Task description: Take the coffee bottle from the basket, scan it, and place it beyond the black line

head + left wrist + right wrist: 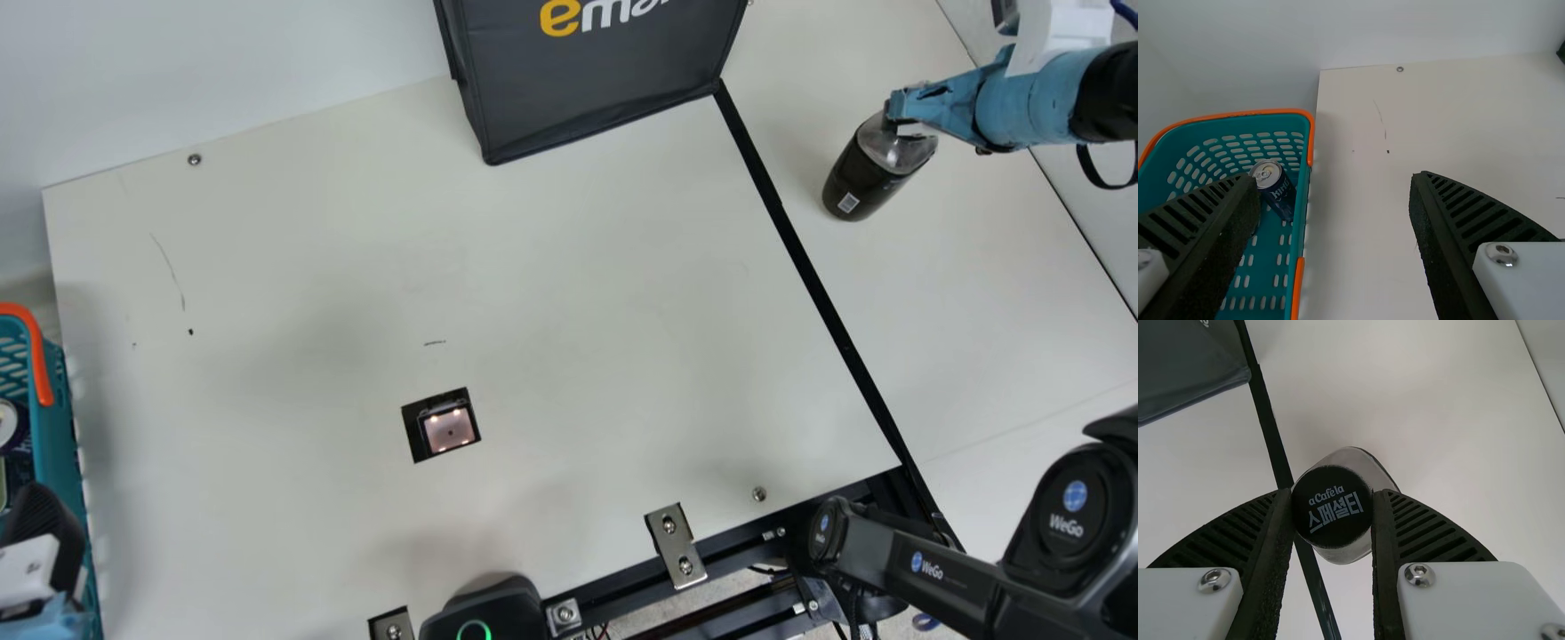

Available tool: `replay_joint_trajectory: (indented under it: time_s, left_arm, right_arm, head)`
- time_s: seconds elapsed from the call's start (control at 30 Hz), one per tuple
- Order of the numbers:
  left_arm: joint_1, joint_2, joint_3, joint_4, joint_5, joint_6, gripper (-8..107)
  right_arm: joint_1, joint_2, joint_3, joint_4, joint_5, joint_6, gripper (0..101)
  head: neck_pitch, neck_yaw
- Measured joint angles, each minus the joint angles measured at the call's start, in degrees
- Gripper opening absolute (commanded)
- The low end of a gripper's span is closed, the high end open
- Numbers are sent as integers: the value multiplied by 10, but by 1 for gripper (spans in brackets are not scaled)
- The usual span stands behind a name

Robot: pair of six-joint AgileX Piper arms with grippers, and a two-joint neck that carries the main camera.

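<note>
While the basket (pixel 1313 143) holds a can (pixel 1276 187), coffee bottle (pixel 869 178) beyond line (pixel 805 262)

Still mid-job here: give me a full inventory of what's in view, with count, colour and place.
Coffee bottle: one, dark with clear shoulder, beyond the black line
Black line: one, black, across the table
Table: one, cream, under the bag
Scanner: one, dark with lit window, set in the table
Bag: one, dark grey, by the line
Basket: one, teal with orange trim, at the table's left
Can: one clear, dark blue; other contents partly hidden
Brackets: three, silver, near edge
Rounded unit: one, black with green ring, near edge
Right end effector: one, black fingers, closed on the bottle's cap
Left end effector: one, black fingers, open by the basket
</note>
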Motion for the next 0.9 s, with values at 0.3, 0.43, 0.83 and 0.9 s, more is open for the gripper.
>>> replay_joint_trajectory:
  time_s: [0.3,0.43,0.83,0.9]
  left_arm:
    - [0,0,0,0,0,0,90]
    - [0,0,0,0,0,0,90]
    - [0,0,0,0,0,0,90]
    - [0,0,0,0,0,0,90]
  right_arm:
    - [7,-5,22,-2,-15,10,13]
    - [10,-6,26,-2,-21,13,27]
    - [4,-8,35,0,-26,8,67]
    - [1,-8,35,3,-24,5,73]
  head:
    - [0,0]
    - [0,-1]
    - [0,0]
    - [0,0]
